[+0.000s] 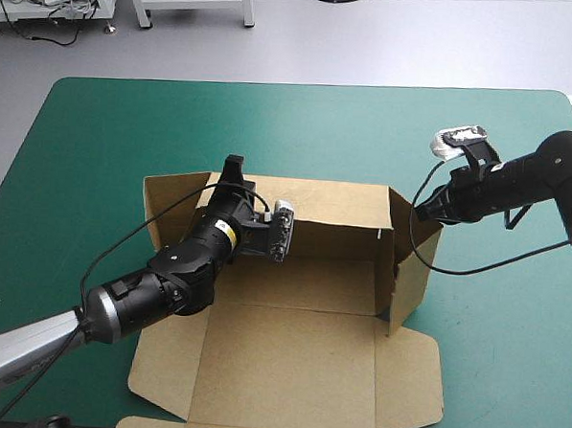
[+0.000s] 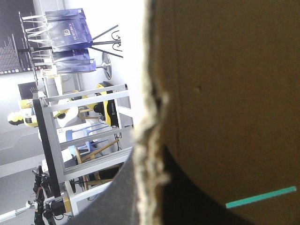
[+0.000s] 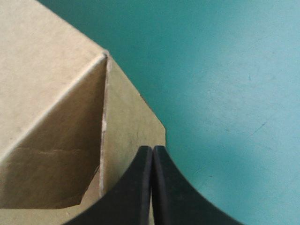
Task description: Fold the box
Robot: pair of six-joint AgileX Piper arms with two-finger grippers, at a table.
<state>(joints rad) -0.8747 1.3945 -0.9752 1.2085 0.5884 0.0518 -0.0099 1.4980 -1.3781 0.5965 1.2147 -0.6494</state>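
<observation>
Brown box [image 1: 298, 354] mid-table on teal-green cover [image 1: 500, 149]: far and right walls up, lid flat. Grips far wall's top edge with left gripper [image 1: 234, 169]. Holds right gripper [image 1: 423, 214], fingers together, at right wall's outer face.

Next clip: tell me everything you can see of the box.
The box is a cut sheet of brown board, partly folded, lying on the teal-green cover. Its far wall and right wall stand raised, meeting at a corner. The lid panel lies flat toward the near edge, its side flaps spread out. The left gripper is shut on the far wall's top edge. The right gripper, shut, sits against the right wall's outer side.
</observation>
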